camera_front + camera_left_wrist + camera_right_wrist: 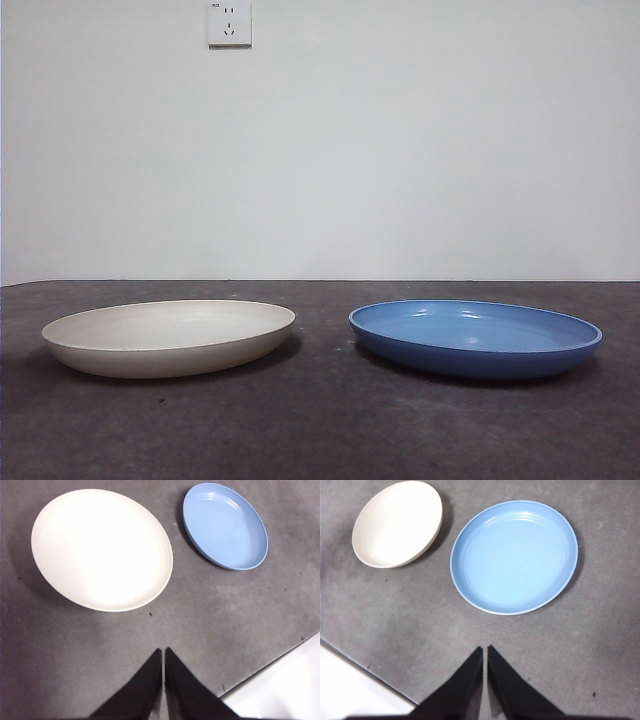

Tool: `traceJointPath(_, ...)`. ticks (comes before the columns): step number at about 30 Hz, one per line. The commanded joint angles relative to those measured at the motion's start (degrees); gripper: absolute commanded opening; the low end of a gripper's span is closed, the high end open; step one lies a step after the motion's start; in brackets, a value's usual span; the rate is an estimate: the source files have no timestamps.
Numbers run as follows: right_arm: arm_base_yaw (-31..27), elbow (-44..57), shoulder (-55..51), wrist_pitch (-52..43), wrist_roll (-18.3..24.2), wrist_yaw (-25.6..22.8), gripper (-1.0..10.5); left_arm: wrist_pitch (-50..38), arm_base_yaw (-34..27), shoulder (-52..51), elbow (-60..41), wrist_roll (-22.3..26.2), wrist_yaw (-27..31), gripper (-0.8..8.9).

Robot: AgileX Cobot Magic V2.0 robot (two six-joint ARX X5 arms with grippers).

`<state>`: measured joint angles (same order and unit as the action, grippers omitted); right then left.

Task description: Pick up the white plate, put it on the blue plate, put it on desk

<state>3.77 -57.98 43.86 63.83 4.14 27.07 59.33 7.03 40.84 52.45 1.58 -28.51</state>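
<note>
Nothing obscured. Matte cream-white round plate (168,337) and glossy blue round plate (476,337) sit apart, empty, on mottled grey desk (320,430). Left gripper (163,652) and right gripper (485,650) hover, jaws closed together, holding nothing.

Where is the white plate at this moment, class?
In the front view the white plate lies flat on the desk at the left, beside the blue plate and apart from it; no hand touches it.

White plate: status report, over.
Both grippers shut, hovering clear. White plate untouched on desk, beside blue plate. Nothing between them.
</note>
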Motion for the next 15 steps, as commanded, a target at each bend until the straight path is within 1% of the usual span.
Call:
traceJointPath(1,0.22,-1.09,0.26,-0.74,0.66,0.15,0.2,-0.66,0.13,0.33,1.29,0.7,-0.31,0.79)
traceJointPath(3,0.22,-1.09,0.26,-0.83,0.28,0.13,1.3,-0.72,0.13,0.35,1.29,0.7,-0.28,2.15)
traceJointPath(4,0.22,-1.09,0.26,-0.87,0.02,0.13,2.1,-0.79,0.13,0.35,1.29,0.7,-0.28,2.89)
traceJointPath(5,0.22,-1.09,0.26,-1.09,-0.72,0.09,3.1,-0.9,0.13,0.35,1.29,0.7,-0.28,3.73)
traceJointPath(6,0.22,-1.09,0.26,-1.27,-1.16,0.09,3.8,-1.03,0.13,0.35,1.29,0.52,-0.28,4.17)
traceJointPath(8,0.22,-1.09,0.26,-1.49,-1.7,0.09,4.3,-1.46,0.13,0.35,1.29,0.24,-0.28,4.58)
traceJointPath(15,0.24,-1.09,0.26,-1.64,-2.01,0.09,4.3,-5.18,0.13,2.6,1.29,-3.21,0.44,4.65)
